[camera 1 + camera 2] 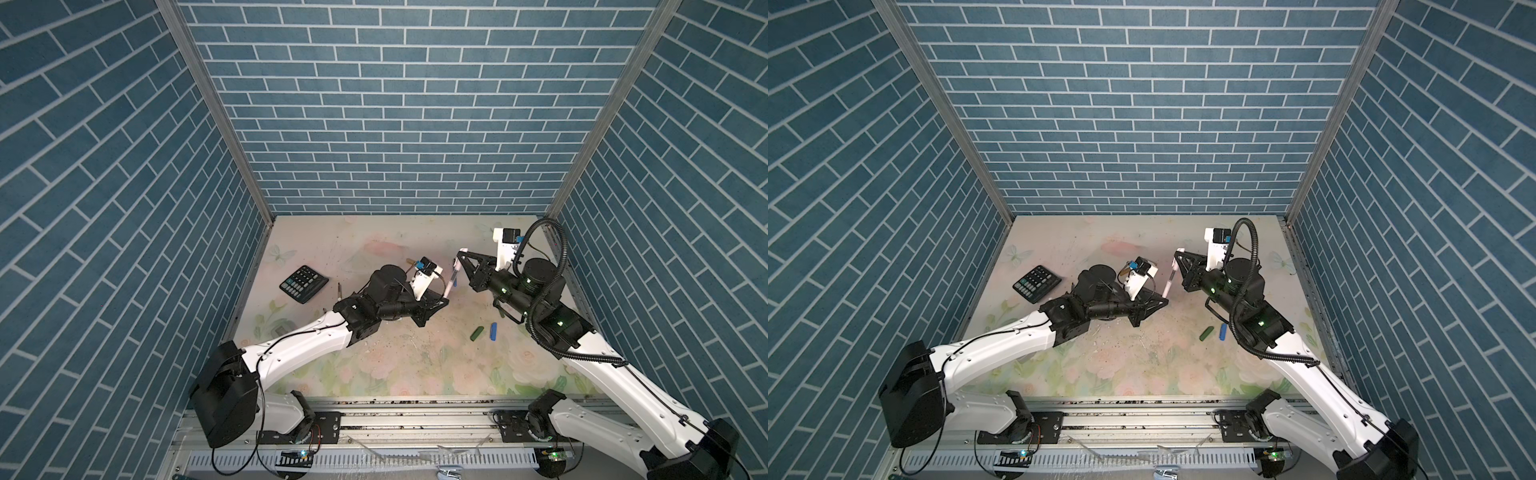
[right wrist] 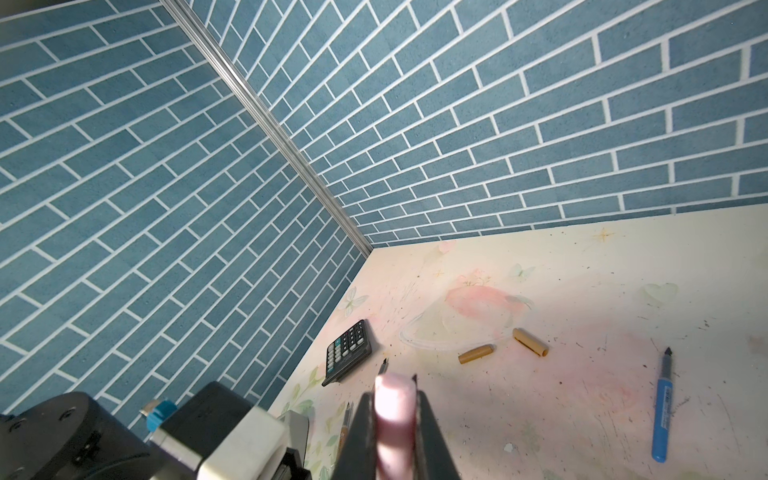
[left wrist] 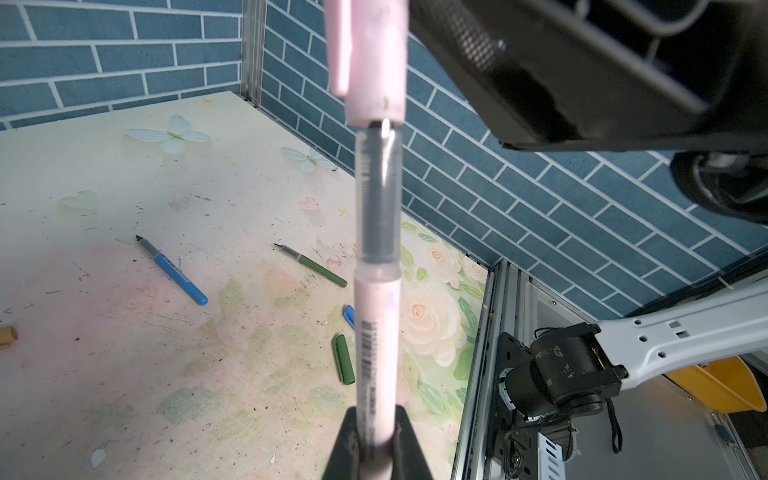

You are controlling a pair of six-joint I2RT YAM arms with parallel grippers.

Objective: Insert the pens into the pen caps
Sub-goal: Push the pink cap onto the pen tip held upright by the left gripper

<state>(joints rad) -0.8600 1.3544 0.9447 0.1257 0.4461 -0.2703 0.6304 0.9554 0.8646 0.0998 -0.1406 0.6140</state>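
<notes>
Blue brick walls [image 1: 395,124] box in a floral table [image 1: 415,370]. Just off its middle toward 1 o'clock, the left gripper [image 1: 444,297] is clamped tight on the lower barrel of the pink pen [image 1: 449,286] and holds it clear of the table, tip aimed at 1 o'clock. The left wrist view shows its fingers [image 3: 347,449] pinching that barrel. Reaching in from 4 o'clock, the right gripper [image 1: 458,255] is closed just as tight on the pink cap [image 3: 374,62]. The cap's mouth sits over the pen's tip, in line with the barrel, and the pen's grey neck is bare between cap and pink barrel, so the pen is not fully seated. A blue pen [image 3: 174,270] and a green pen [image 3: 316,266] lie uncapped on the table, apart from each other. At 4 o'clock from the middle, a green cap [image 1: 476,333] and a blue cap [image 1: 493,331] lie side by side, not touching. Near 12 o'clock lie a gold cap [image 2: 476,354] and a second gold cap [image 2: 530,342], close together. A calculator [image 1: 304,284] lies at 10 o'clock, near the left wall.
</notes>
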